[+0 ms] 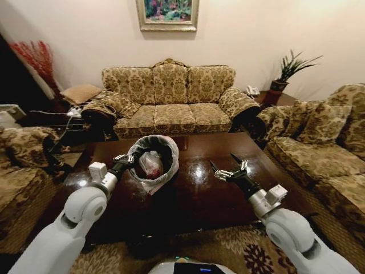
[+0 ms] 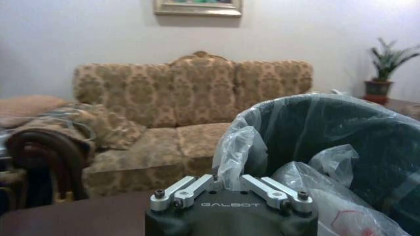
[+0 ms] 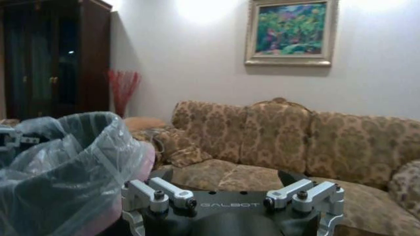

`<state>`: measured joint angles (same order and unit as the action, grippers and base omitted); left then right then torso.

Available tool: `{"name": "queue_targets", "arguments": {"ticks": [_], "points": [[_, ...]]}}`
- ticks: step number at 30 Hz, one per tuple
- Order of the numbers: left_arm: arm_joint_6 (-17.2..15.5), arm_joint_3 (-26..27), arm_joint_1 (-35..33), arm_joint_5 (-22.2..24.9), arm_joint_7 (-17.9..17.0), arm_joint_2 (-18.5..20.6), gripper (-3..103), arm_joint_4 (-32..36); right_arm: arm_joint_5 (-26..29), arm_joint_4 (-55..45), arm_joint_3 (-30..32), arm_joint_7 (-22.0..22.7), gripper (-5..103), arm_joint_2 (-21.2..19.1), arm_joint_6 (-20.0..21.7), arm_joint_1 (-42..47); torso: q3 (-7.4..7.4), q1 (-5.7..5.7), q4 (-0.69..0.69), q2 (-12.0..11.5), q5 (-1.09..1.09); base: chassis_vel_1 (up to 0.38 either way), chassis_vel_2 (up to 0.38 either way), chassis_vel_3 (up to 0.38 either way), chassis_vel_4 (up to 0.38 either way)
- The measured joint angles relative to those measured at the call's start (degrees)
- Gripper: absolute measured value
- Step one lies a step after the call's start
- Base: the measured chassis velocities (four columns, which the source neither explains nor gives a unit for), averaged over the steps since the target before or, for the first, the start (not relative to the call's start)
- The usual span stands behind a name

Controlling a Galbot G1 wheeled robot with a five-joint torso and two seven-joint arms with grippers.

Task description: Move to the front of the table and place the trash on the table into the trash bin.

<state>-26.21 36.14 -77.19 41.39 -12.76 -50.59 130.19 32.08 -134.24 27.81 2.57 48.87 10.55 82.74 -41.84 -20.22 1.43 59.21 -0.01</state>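
Left gripper (image 1: 124,159): jaws closed on the rim liner of the trash bin (image 1: 153,162), holding it tilted, mouth toward the robot; arm reaches forward over the table (image 1: 199,194).
Right gripper (image 1: 231,169): jaws spread wide, holding nothing, hovering above the table just beside the bin; arm extended forward and slightly inward.
Left wrist view: liner plastic bunched between the links, bin wall right behind.
Right wrist view: bin's outer side (image 3: 62,167) and the left gripper at its far rim.
Bin contents, head view: pink-white bag bundle (image 1: 151,164) inside.
Surroundings: sofa (image 1: 171,97) behind the table.
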Motion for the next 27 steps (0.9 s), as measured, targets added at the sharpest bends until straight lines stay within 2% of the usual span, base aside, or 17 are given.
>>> {"name": "queue_targets", "arguments": {"ticks": [5,10,16,27], "points": [[0.4,-0.5,0.2,-0.3,-0.6,0.1,3,-0.3,-0.7,0.9,-0.1,0.4,100,0.5,0.4,-0.1,0.04,0.02,0.04,-0.1,0.00,0.083,0.079,0.063,0.071],[0.5,-0.9,0.4,-0.3,-0.6,0.1,3,-0.6,-1.6,1.3,-0.5,1.1,100,0.9,0.6,0.0,0.05,0.03,-0.03,-0.1,0.01,0.000,0.000,0.000,0.000],[0.6,-1.0,0.5,-0.1,-0.6,0.5,3,-0.7,-1.8,1.7,-1.1,1.1,100,1.1,0.7,-0.5,0.05,0.03,-0.03,-0.1,0.02,0.042,0.032,-0.044,-0.028],[0.6,-0.9,1.0,0.3,-0.6,1.2,3,-1.3,-2.1,3.2,-3.0,1.1,100,0.8,0.7,-2.0,0.01,0.00,-0.01,0.0,-0.01,0.201,0.212,-0.183,-0.196]]}}
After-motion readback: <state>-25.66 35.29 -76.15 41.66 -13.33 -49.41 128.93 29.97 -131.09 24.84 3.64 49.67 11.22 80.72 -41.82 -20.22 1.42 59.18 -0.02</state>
